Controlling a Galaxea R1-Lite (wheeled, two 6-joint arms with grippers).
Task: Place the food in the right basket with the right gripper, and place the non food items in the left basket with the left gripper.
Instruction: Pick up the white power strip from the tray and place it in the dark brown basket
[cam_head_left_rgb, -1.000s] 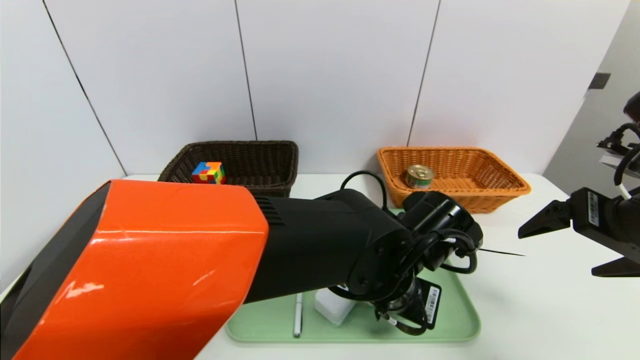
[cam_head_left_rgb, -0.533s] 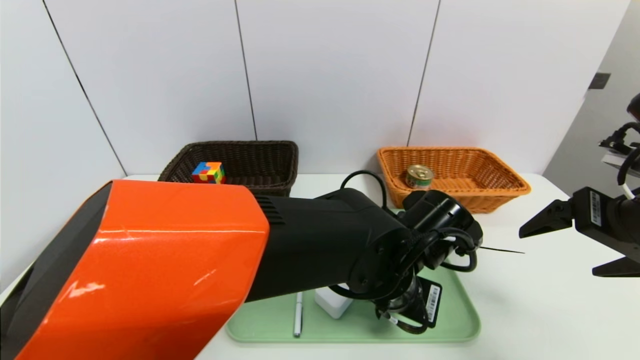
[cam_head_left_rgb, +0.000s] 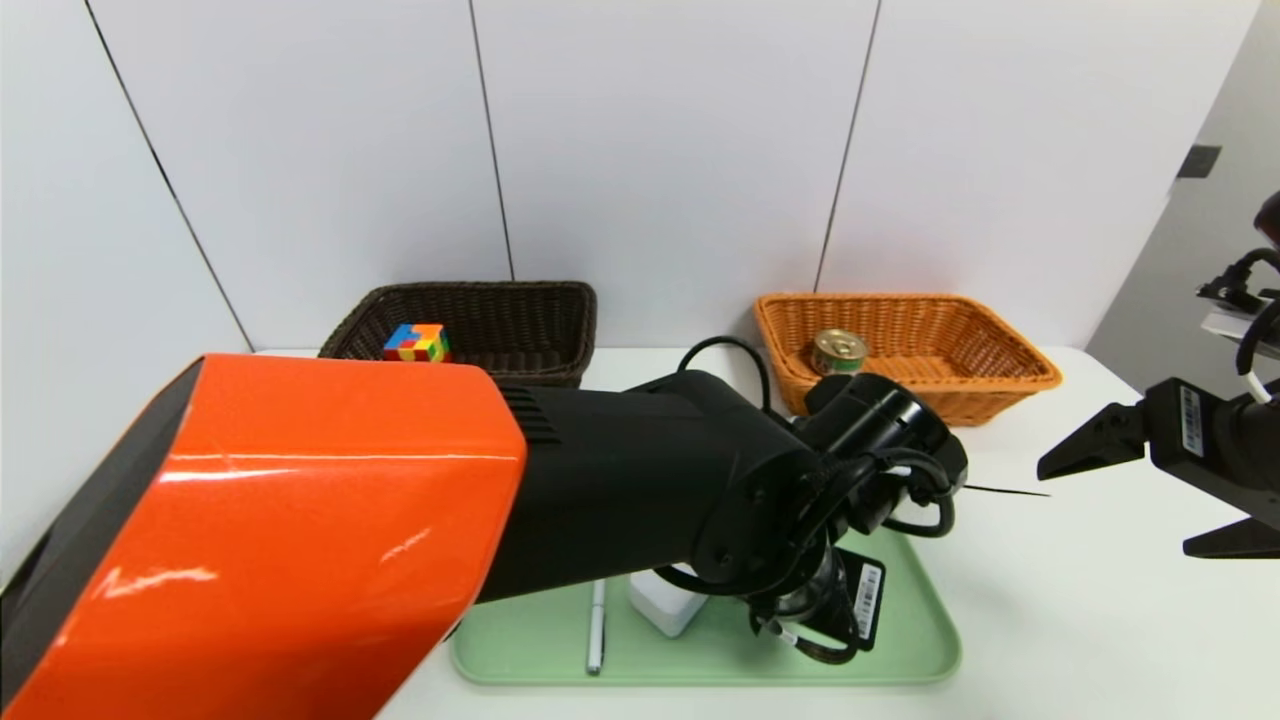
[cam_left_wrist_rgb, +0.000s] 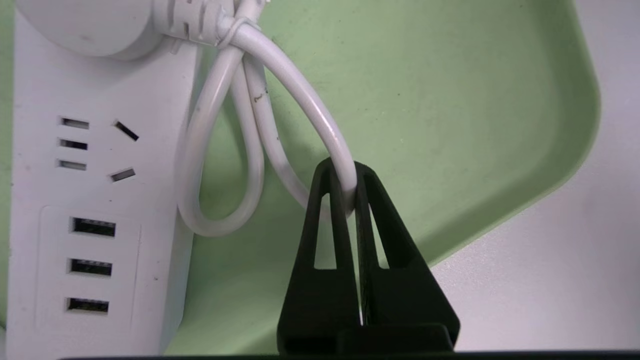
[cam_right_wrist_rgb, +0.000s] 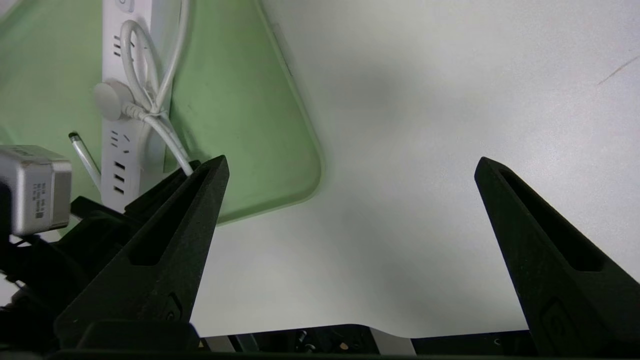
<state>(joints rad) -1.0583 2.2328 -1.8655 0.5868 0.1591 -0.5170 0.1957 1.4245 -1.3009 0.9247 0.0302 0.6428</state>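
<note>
- Since a second ago, my left gripper has closed, pinching the strip's cord over the tray.
- Left basket lies far-left; strip trails lengthwise.
- Right gripper hangs open, aside.

No text, brand or number can be read. A white barcode sticker is carried on the right gripper, and another white barcode label on the left gripper's wrist; their print is too small to be made out. Small print on a grey box in the right wrist view is illegible as well.
</note>
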